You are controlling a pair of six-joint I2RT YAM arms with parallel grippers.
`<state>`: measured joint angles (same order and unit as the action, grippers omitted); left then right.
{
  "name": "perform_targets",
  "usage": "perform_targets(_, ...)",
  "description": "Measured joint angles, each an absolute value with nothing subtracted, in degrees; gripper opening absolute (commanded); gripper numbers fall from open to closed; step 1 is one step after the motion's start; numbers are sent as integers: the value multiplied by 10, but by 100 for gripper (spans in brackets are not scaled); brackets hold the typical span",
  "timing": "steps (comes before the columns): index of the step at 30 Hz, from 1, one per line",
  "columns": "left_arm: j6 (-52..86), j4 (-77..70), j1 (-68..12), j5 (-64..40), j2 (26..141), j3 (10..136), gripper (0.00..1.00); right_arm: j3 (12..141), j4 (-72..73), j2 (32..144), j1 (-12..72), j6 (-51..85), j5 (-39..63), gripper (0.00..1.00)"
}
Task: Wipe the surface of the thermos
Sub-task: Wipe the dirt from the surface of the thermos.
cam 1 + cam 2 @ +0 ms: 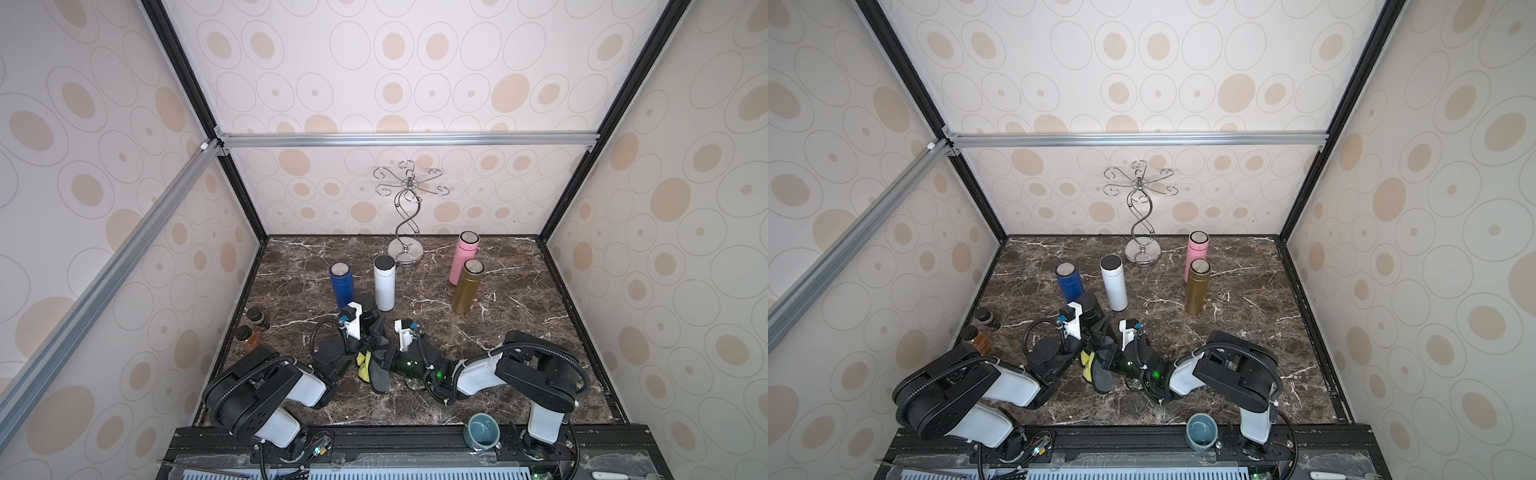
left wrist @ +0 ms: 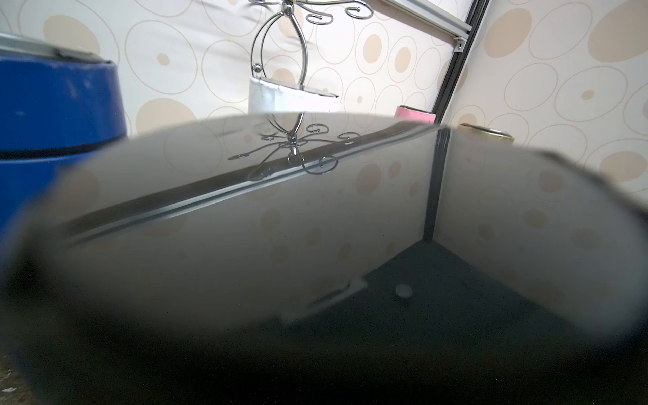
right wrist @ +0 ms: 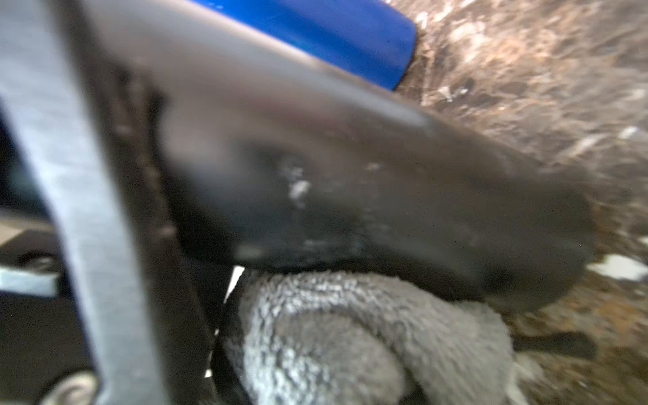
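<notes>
A black thermos stands on the marble table, and its glossy lid fills the left wrist view. My left gripper is shut on its body from the near side; its jaws are hidden in the left wrist view. My right gripper is shut on a grey cloth with a yellow underside, right beside the thermos's lower part. The cloth's loose end hangs down to the table. Whether the cloth touches the thermos I cannot tell.
Just behind stand a blue thermos and a white one. Pink and gold thermoses stand back right, a chrome hook stand at the back. Two brown jars sit by the left wall, a teal mug on the front rail.
</notes>
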<state>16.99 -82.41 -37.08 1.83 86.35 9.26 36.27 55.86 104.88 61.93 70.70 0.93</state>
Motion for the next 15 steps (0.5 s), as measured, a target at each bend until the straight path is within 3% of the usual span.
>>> perform_targets(7,171,-824,-375,7,863,93,0,347,468,1002,619,706,-24,0)
perform_targets(15,166,-829,-376,-62,856,81,0,324,323,856,577,651,-47,0)
